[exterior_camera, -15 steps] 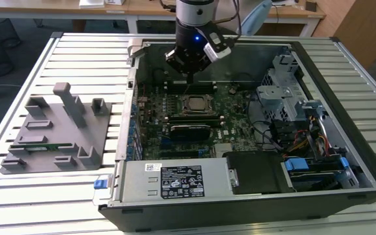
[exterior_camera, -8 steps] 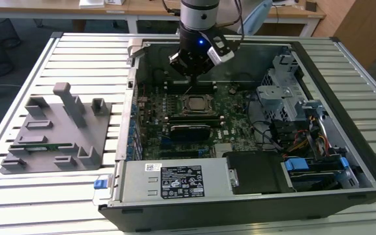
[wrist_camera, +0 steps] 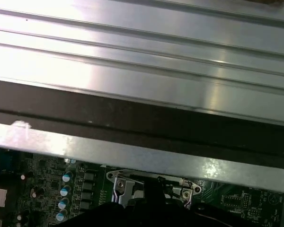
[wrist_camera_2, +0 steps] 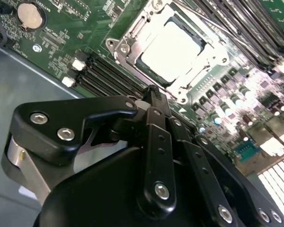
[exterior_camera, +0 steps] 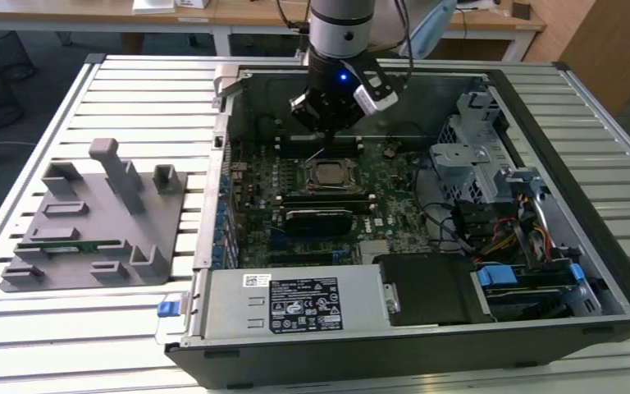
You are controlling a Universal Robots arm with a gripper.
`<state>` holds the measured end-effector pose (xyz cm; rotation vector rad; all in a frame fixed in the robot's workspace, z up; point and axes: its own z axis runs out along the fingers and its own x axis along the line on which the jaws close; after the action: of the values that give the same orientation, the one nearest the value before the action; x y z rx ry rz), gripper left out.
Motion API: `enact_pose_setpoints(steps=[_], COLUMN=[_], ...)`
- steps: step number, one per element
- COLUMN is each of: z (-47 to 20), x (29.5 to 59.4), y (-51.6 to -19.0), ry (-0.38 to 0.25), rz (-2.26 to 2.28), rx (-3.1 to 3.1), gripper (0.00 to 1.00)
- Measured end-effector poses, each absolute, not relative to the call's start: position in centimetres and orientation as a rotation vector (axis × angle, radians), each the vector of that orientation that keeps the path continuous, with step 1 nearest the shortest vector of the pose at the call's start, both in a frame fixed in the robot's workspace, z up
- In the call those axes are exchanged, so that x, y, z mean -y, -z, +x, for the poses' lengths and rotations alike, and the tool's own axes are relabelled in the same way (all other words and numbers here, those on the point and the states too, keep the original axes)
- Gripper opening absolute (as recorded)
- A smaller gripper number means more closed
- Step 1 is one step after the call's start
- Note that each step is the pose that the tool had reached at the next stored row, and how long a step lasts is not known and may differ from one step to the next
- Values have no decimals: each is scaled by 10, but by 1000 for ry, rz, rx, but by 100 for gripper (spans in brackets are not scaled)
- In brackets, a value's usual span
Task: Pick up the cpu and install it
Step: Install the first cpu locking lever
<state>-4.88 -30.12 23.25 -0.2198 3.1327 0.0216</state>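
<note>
Closed, empty hand (wrist_camera_2: 153, 91) hovers above the cpu (wrist_camera_2: 173, 49) (seated in its socket (wrist_camera_2: 125, 49)).

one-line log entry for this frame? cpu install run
phase: cpu install | gripper: above motherboard, beside socket | fingers: shut, nothing visibly held | cpu: seated in socket frame | tray: outside case

cpu (wrist_camera_2: 173, 51): dull silver metal | end effector (wrist_camera_2: 154, 94): matt black | table (exterior_camera: 129, 90): ribbed pale metal

Room above cpu (exterior_camera: 326, 174) open; drive cage (exterior_camera: 471, 156) & case wall (exterior_camera: 225, 123) flank.
</note>
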Motion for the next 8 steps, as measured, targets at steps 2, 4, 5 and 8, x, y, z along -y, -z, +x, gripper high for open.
enact_pose_setpoints(steps=[2,4,5,8], z=[-46,-45,-45,-45], x=[301,301,301,301], y=[-230,-228,-228,-226], ry=[-22,-28,-35,-74], rz=[-219,-219,-219,-219], rx=[-3133,-3132,-3132,-3129], gripper=[11,11,11,11])
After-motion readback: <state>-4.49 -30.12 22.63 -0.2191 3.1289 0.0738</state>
